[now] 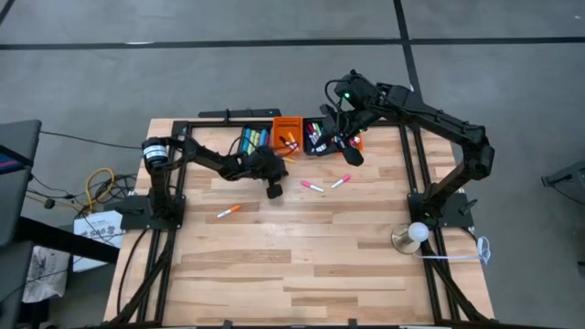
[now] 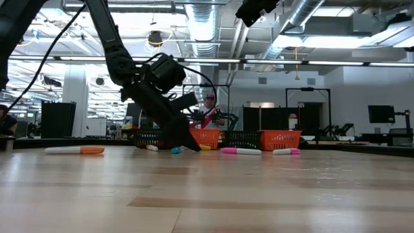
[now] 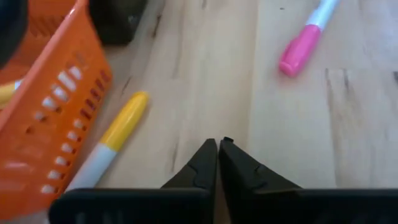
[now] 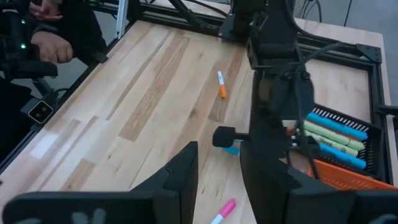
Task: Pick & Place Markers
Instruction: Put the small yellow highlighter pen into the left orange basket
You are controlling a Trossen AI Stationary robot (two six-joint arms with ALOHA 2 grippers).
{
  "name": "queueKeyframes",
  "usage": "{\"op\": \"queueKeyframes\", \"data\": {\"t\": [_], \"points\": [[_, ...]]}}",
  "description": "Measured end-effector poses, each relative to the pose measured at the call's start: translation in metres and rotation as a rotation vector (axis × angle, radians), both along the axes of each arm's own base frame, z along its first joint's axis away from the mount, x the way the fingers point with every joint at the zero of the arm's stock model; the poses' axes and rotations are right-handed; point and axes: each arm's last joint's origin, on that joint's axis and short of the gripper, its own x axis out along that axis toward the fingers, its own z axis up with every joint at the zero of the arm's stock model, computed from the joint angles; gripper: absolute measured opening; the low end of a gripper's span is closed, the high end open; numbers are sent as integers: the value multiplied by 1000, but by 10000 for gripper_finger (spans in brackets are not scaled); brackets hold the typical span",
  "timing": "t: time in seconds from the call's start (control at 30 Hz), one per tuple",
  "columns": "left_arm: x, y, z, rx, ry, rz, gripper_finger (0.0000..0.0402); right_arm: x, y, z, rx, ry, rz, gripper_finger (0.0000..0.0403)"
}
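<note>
Where wood shows bare, capped markers [image 1: 312, 187], pink, orange, yellow

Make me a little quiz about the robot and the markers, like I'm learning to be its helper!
1. True or false: the left jaws are shut on the yellow marker.
2. Which colour is the bin beside that yellow marker? A green, B orange, C white.
3. One marker lies alone on the left arm's side of the table. What colour is its cap?
Key: 1 false, they are shut on nothing; 2 B; 3 orange.
</note>
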Motion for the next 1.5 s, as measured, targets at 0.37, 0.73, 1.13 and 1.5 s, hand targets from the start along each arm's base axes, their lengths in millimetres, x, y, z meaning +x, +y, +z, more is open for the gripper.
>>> {"op": "queueKeyframes", "data": {"t": [0.37, 0.73, 1.13, 1.5], "points": [[8, -9, 6, 237, -9, 67, 38, 0, 0, 0, 0, 0, 0, 108], [13, -4, 16, 302, -18, 164, 54, 0, 0, 0, -1, 0, 0, 108], [14, -3, 16, 304, 20, 174, 79, 0, 0, 0, -1, 0, 0, 108], [11, 6, 15, 261, 12, 142, 79, 0, 0, 0, -1, 0, 0, 108]]}}
